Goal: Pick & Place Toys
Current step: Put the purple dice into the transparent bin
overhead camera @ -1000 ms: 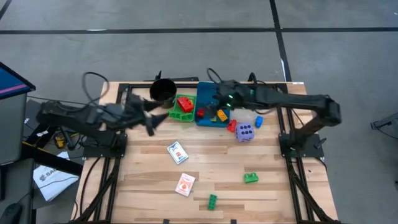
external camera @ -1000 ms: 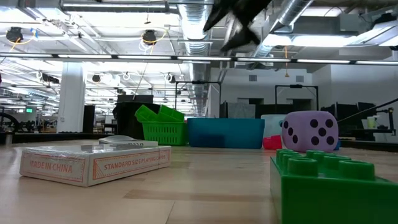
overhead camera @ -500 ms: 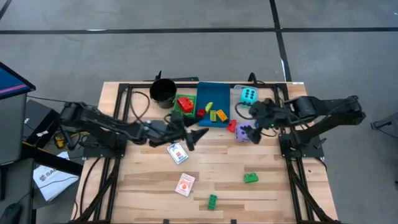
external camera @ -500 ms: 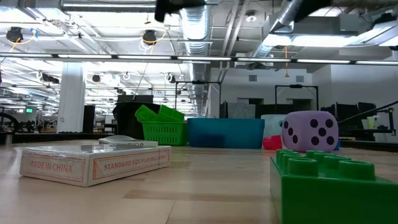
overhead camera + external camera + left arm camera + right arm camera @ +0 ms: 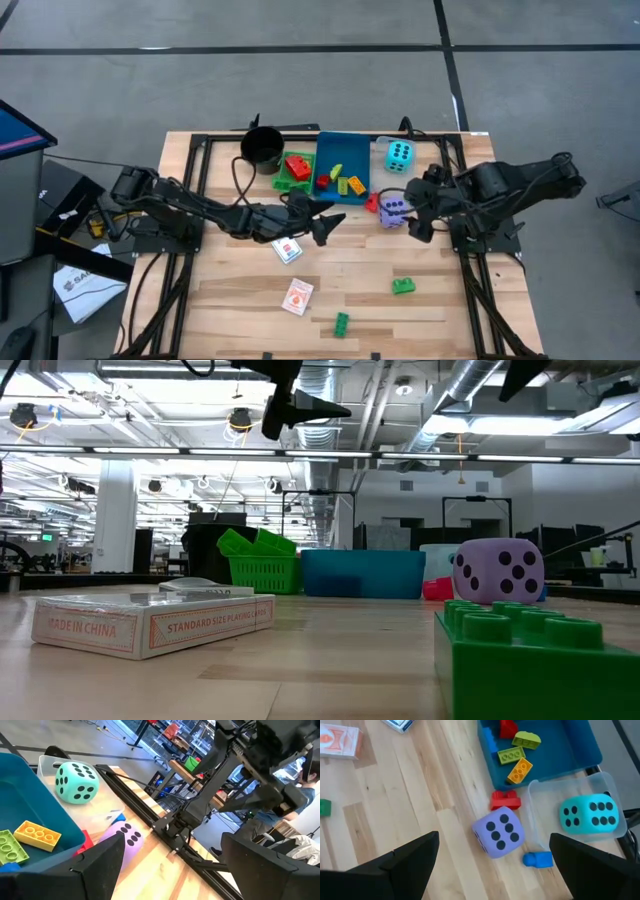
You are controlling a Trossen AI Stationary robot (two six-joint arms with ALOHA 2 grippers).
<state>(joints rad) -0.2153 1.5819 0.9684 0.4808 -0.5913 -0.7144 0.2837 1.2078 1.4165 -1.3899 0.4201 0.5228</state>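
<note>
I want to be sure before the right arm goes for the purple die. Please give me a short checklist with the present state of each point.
1. Right hand open, empty: ok, its fingers are spread in the right wrist view.
2. Purple die free on the table, nothing on top: ok.
3. Space around it: not ok, a red brick and a blue brick lie close.
4. Left hand apart from the die: ok, it is open above the table near the blue-backed card pack.
5. Cyan die already in the clear tray: ok.
</note>
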